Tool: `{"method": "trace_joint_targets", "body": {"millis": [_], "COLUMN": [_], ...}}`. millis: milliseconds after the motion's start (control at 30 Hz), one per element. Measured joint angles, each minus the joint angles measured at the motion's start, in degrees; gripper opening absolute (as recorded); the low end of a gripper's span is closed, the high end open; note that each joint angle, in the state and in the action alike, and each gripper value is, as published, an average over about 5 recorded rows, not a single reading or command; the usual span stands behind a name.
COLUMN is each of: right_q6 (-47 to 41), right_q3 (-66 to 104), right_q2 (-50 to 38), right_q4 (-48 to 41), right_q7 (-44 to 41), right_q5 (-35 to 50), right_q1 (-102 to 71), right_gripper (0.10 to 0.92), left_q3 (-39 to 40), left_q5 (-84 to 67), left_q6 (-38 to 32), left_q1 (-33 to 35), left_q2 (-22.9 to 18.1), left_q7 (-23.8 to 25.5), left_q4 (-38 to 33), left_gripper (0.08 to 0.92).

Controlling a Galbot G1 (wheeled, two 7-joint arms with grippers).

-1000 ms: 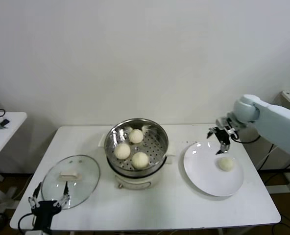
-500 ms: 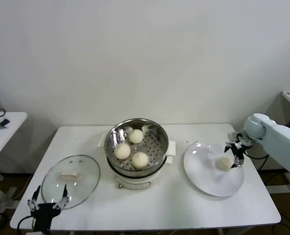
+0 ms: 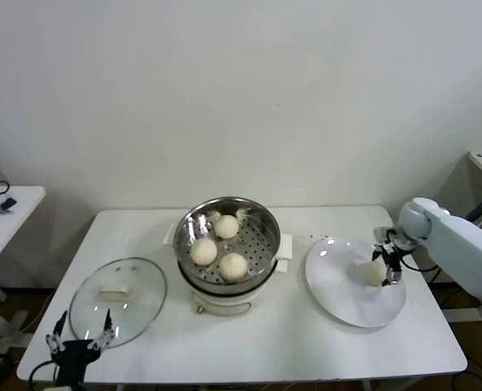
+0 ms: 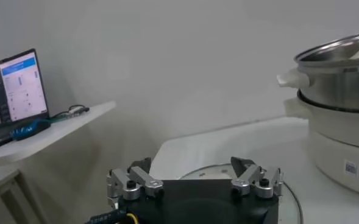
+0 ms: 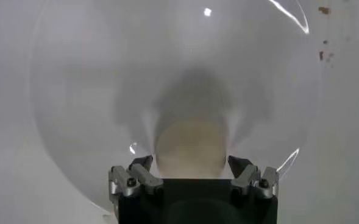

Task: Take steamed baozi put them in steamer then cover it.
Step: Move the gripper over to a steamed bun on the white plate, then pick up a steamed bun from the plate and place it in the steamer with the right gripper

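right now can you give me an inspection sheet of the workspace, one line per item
surface: white table, small brown specks near the plate in the right wrist view.
job's things: three baozi in the steamer; the fourth baozi on the white plate; the cover lies flat on the table, left of the steamer.
clutter: nothing seen.
grippers: right gripper open, fingers either side of the fourth baozi; left gripper open, at the table's near edge by the cover, holding nothing.
cables: black cable on the side table; dark cable by the right arm.
surroundings: plain white wall; laptop on the side table in the left wrist view.
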Motion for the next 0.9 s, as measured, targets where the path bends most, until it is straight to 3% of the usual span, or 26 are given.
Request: {"method": "trace_joint_targets", "body": {"millis": [267,533,900], "right_q6": [0.3,-0.4,-3.7], "right_q3": [0.1,-1.8,-15.1], "right_q2": [0.1,-0.6,0.9], "right_q4": [-0.7,-0.3,2.8], "right_q7": [-0.1,0.1,0.9], "right_q5": [0.1,2.4,16.8], "right_q1": [0.1,2.0,18.0], "right_gripper": [0.710,0.688,0.694], "left_q3": [0.2,0.3,1.6], "left_q5": [0.3,0.3,0.3], "left_q6": [-0.1,-0.1,-0.2], "left_q1": [0.1,0.3,0.3], "left_q2": [-0.1,-0.2,-0.2], "left_q7": [0.0,-0.1,0.0], "left_q4": [0.0,-0.3,-1.1], "left_gripper": [0.823,0.823,0.823]}}
